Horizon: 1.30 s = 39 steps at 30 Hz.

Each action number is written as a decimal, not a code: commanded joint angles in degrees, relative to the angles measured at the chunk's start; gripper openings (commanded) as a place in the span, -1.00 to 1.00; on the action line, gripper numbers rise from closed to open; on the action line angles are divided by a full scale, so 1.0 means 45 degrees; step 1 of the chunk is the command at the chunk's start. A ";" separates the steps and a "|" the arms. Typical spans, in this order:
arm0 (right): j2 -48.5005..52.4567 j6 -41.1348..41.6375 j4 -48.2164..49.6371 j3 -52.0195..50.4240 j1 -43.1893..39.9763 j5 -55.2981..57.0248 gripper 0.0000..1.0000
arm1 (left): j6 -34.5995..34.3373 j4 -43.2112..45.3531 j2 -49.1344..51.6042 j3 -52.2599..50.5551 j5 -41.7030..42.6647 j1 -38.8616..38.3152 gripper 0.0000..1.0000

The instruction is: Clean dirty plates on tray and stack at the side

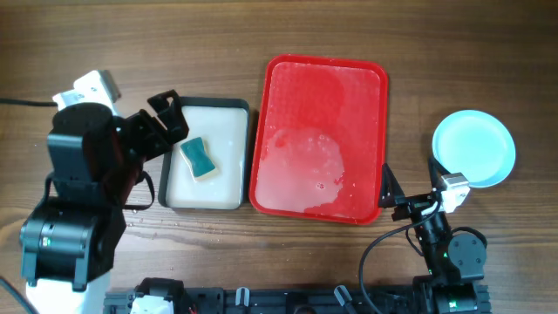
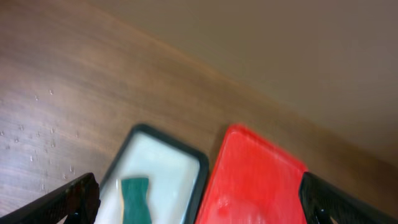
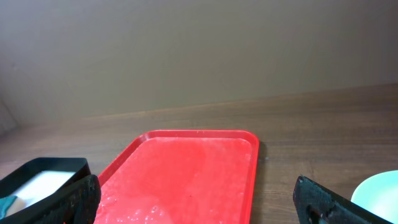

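Observation:
The red tray (image 1: 366,78) lies in the middle of the table with no plates on it; its floor is wet and streaked. It also shows in the left wrist view (image 2: 261,168) and the right wrist view (image 3: 186,162). A light blue plate (image 1: 475,146) sits on the table right of the tray, with its edge in the right wrist view (image 3: 380,191). I cannot tell whether other plates lie under it, and no white plate shows. My left gripper (image 1: 173,122) (image 2: 199,208) is open and empty over the cream tray. My right gripper (image 1: 410,181) (image 3: 200,204) is open and empty between the red tray and the plate.
A black-rimmed cream tray (image 1: 218,187) left of the red tray holds a teal sponge (image 1: 198,158), which also shows in the left wrist view (image 2: 135,198). Water drops dot the wood near the cream tray's front left corner (image 1: 148,225).

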 commanded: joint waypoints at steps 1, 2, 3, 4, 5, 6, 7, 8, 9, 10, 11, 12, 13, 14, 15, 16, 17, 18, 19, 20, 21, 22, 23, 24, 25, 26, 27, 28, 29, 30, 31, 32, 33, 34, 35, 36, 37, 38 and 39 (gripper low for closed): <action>-0.0087 0.0107 0.0053 -0.0015 0.0029 0.0175 0.99 | 0.0102 0.1496 -0.1423 -0.1919 -0.0355 0.0811 1.00; -0.0087 0.0102 0.0053 -0.0015 0.0029 0.0175 0.99 | 0.0107 0.2438 -0.2108 -0.3031 -0.0355 0.1001 1.00; -0.0087 0.0102 0.0053 -0.0015 0.0029 0.0175 0.99 | 0.0102 0.3507 -0.2992 -0.4391 -0.0355 0.1151 1.00; -0.0087 0.0102 0.0053 -0.0015 0.0029 0.0175 0.99 | 0.0097 0.4167 -0.3560 -0.5285 -0.0345 0.1214 1.00; -0.0087 0.0097 0.0053 -0.0015 0.0029 0.0175 1.00 | 0.0097 0.4736 -0.4070 -0.6052 -0.0340 0.1234 1.00; -0.0087 0.0107 0.0053 -0.0015 0.0029 0.0175 0.99 | 0.0097 0.6028 -0.5304 -0.7810 -0.0243 0.1234 1.00; -0.0087 0.0102 0.0053 -0.0015 0.0029 0.0175 0.99 | 0.0097 0.6688 -0.6062 -0.8738 -0.0243 0.1234 1.00; -0.0087 0.0107 0.0053 -0.0015 0.0029 0.0175 0.99 | 0.0097 0.7140 -0.6611 -0.9360 -0.0248 0.1243 1.00; -0.0087 0.0102 0.0053 -0.0015 0.0029 0.0175 0.99 | 0.0092 0.7718 -0.7519 -1.0341 -0.0238 0.1341 1.00; -0.0087 0.0097 0.0053 -0.0015 0.0029 0.0175 0.99 | 0.0053 0.8072 -0.8806 -1.1395 -0.0209 0.1549 1.00; -0.0087 0.0102 0.0053 -0.0015 0.0029 0.0175 1.00 | 0.0053 0.8068 -0.9583 -1.1939 -0.0209 0.1710 1.00; -0.0087 0.0102 0.0053 -0.0015 0.0029 0.0175 0.99 | 0.0053 0.8043 -1.0394 -1.2468 -0.0209 0.1875 1.00; -0.0087 0.0097 0.0053 -0.0015 0.0029 0.0175 0.99 | 0.0049 0.8038 -1.0870 -1.2721 -0.0209 0.1948 1.00; -0.0087 0.0107 0.0053 -0.0015 0.0029 0.0175 1.00 | 0.0053 0.8043 -1.1599 -1.3124 -0.0209 0.1977 1.00; -0.0087 0.0097 0.0053 -0.0015 0.0029 0.0175 0.99 | 0.0049 0.8077 -1.2036 -1.3391 -0.0209 0.1972 1.00; -0.0087 0.0102 0.0053 -0.0015 0.0029 0.0175 0.99 | 0.0049 0.8140 -1.1953 -1.3522 -0.0204 0.1919 1.00; -0.0087 0.0102 0.0053 -0.0015 0.0029 0.0175 1.00 | 0.0053 0.8155 -1.1992 -1.3712 -0.0131 0.1787 1.00; -0.0087 0.0102 0.0053 -0.0015 0.0029 0.0175 0.99 | 0.0053 0.8150 -1.1992 -1.3886 -0.0175 0.1617 1.00; -0.0087 0.0107 0.0053 -0.0015 0.0029 0.0175 0.99 | 0.0053 0.8150 -1.1992 -1.4095 -0.0170 0.1515 1.00; -0.0087 0.0102 0.0053 -0.0015 0.0029 0.0175 1.00 | 0.0049 0.8150 -1.1992 -1.4387 -0.0155 0.1481 1.00; -0.0087 0.0107 0.0053 -0.0015 0.0029 0.0175 1.00 | 0.0039 0.8160 -1.1992 -1.4717 -0.0087 0.1462 1.00; -0.0087 0.0102 0.0053 -0.0015 0.0029 0.0175 1.00 | 0.0039 0.8228 -1.1992 -1.5028 -0.0010 0.1443 1.00; -0.0087 0.0102 0.0053 -0.0015 0.0029 0.0175 0.99 | 0.0078 0.8782 -1.1992 -1.5548 0.0126 0.1350 1.00; -0.0087 0.0102 0.0053 -0.0015 0.0029 0.0175 0.99 | 0.0049 0.9398 -1.1992 -1.5776 0.0175 0.1287 1.00; -0.0087 0.0107 0.0053 -0.0015 0.0029 0.0175 0.99 | 0.0053 0.9942 -1.1992 -1.6048 0.0180 0.1190 1.00; -0.0087 0.0102 0.0053 -0.0015 0.0029 0.0175 0.99 | 0.0058 1.0074 -1.1992 -1.6126 0.0175 0.1117 1.00; -0.0087 0.0102 0.0053 -0.0015 0.0029 0.0175 1.00 | 0.0049 1.0069 -1.1992 -1.6126 0.0194 0.1015 1.00; -0.0087 0.0102 0.0053 -0.0015 0.0029 0.0175 1.00 | 0.0053 1.0224 -1.1992 -1.6126 0.0180 0.0879 1.00; -0.0087 0.0102 0.0053 -0.0015 0.0029 0.0175 1.00 | 0.0053 1.0618 -1.1992 -1.6126 0.0175 0.0879 1.00; -0.0087 0.0102 0.0053 -0.0015 0.0029 0.0175 0.99 | 0.0053 1.1152 -1.1992 -1.6126 0.0175 0.0879 1.00; -0.0087 0.0107 0.0053 -0.0015 0.0029 0.0175 0.99 | 0.0053 1.1249 -1.1992 -1.6126 0.0180 0.0879 1.00; -0.0087 0.0102 0.0053 -0.0015 0.0029 0.0175 0.99 | 0.0053 1.0919 -1.1992 -1.6126 0.0175 0.0879 1.00; -0.0087 0.0102 0.0053 -0.0015 0.0029 0.0175 0.99 | 0.0053 1.0448 -1.1992 -1.6126 0.0175 0.0879 1.00; -0.0087 0.0107 0.0053 -0.0015 0.0029 0.0175 1.00 | 0.0058 1.0064 -1.1929 -1.6126 0.0194 0.0879 1.00; -0.0087 0.0102 0.0053 -0.0015 0.0029 0.0175 0.99 | 0.0058 1.0083 -1.1910 -1.6126 0.0175 0.0879 1.00; -0.0087 0.0102 0.0053 -0.0015 0.0029 0.0175 1.00 | 0.0058 1.0088 -1.1895 -1.6126 0.0175 0.0879 1.00; -0.0087 0.0107 0.0053 -0.0015 0.0029 0.0175 0.99 | 0.0058 1.0083 -1.1885 -1.6126 0.0175 0.0879 1.00; -0.0087 0.0107 0.0053 -0.0015 0.0029 0.0175 0.98 | 0.0058 1.0078 -1.1880 -1.6126 0.0175 0.0879 1.00; -0.0087 0.0102 0.0053 -0.0015 0.0029 0.0175 0.99 | 0.0058 1.0078 -1.1871 -1.6126 0.0175 0.0879 1.00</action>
